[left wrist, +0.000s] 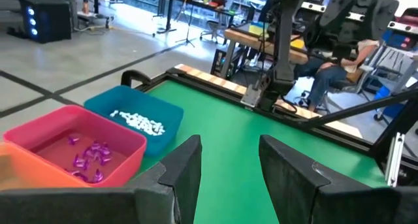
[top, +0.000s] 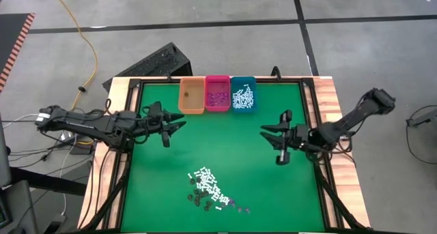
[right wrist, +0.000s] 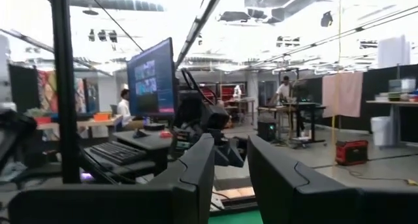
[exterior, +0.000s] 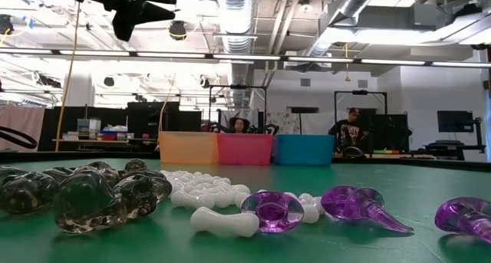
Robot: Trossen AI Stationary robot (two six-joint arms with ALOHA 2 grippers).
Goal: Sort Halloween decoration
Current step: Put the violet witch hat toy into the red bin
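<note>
Lying near the front edge of the green table [top: 273,186], the Halloween decoration [top: 210,189] forms a loose heap of tiny plastic pieces: white sticks [exterior: 224,220], purple bits [exterior: 273,210] and dark bits [exterior: 84,198], all mixed together. Three bins stand in a row, touching each other, at the back edge of the table. The orange bin [top: 192,95] is on the left, the pink bin [top: 218,93] is in the middle with some purple pieces inside, and the teal bin [top: 243,93] is on the right with many white pieces inside.

The left gripper [top: 181,125] hangs above the table on the left side, pointing toward the middle, near the orange bin but apart from it. Its fingers [left wrist: 186,172] stand apart with a clear gap, and nothing is between them. The right gripper [top: 265,134] hangs above the right side of the table, well apart from the heap and from the bins. Its fingers [right wrist: 199,168] also stand apart, with a narrower gap, and they grip nothing.

In the room behind the table, a person [exterior: 351,133] is at a desk
</note>
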